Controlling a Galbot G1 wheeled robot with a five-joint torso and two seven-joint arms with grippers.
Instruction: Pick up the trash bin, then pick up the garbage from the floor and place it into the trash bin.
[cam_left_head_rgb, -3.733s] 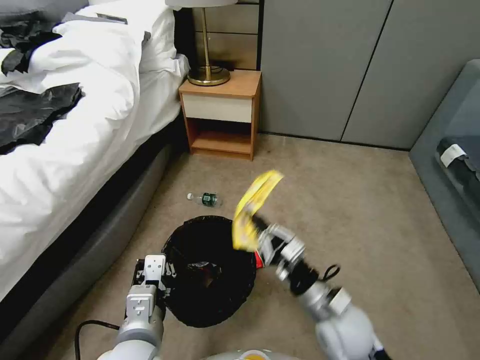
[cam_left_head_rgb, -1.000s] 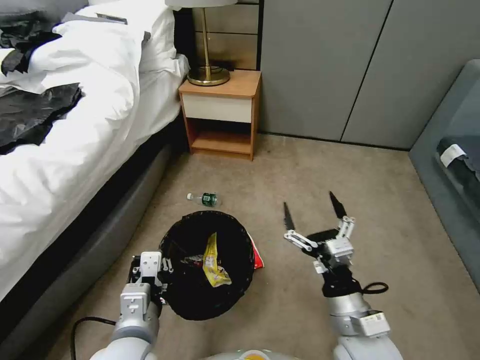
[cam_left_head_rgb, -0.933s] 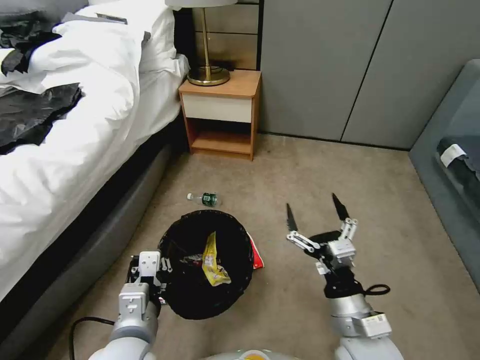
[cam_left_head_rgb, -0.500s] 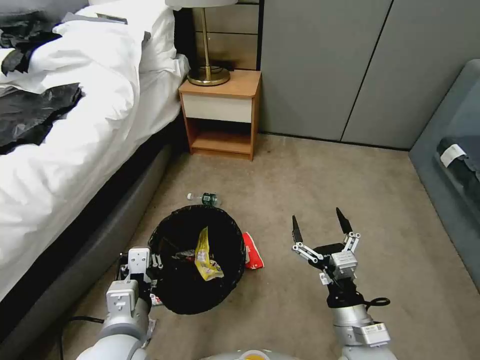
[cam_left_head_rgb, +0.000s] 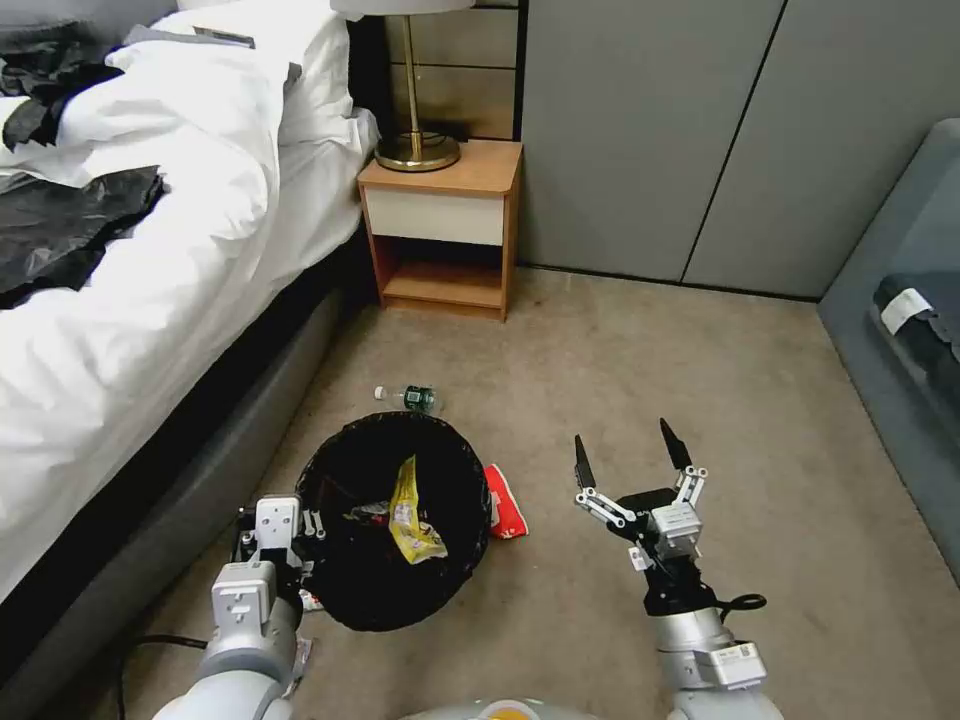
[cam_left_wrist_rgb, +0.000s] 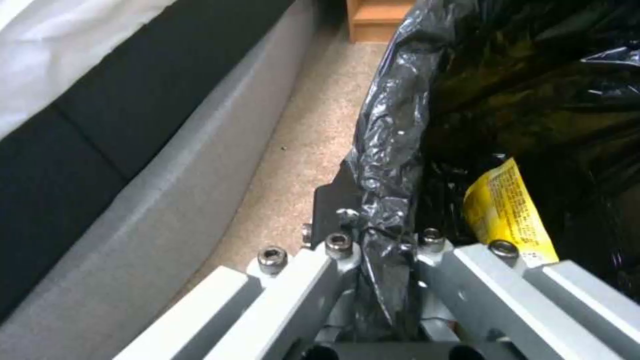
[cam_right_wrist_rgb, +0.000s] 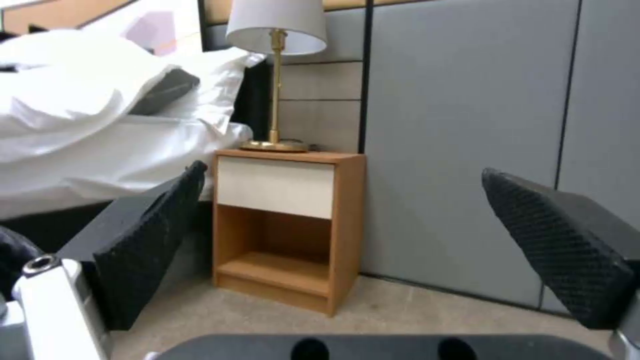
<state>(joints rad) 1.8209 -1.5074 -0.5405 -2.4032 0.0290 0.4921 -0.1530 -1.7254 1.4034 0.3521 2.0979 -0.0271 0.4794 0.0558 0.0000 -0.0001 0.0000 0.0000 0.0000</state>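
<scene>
Trash bin, lined with a glossy black bag, sits low beside the grey bed base, carried by the left hand. That hand is clamped shut on the near rim, bag film pinched between its fingers. The bin looks light and thin-walled; a one-sided rim grip probably lets it tilt, and the slick liner may slip. A yellow foil wrapper lies inside, leaning against the liner.

Clear bottle with a green label lies on its side on the carpet beyond the bin, towards the wooden nightstand. It is likely light, springy and prone to roll; the mid-body, across the label, seems the best place to grip.

Red-and-white packet lies flat on the carpet, touching or just beside the bin's right wall. It appears thin, limp and crinkly, so an edge or corner pinch would suit it.

Right hand hovers above bare carpet, right of the packet, fingers spread wide, holding nothing.
</scene>
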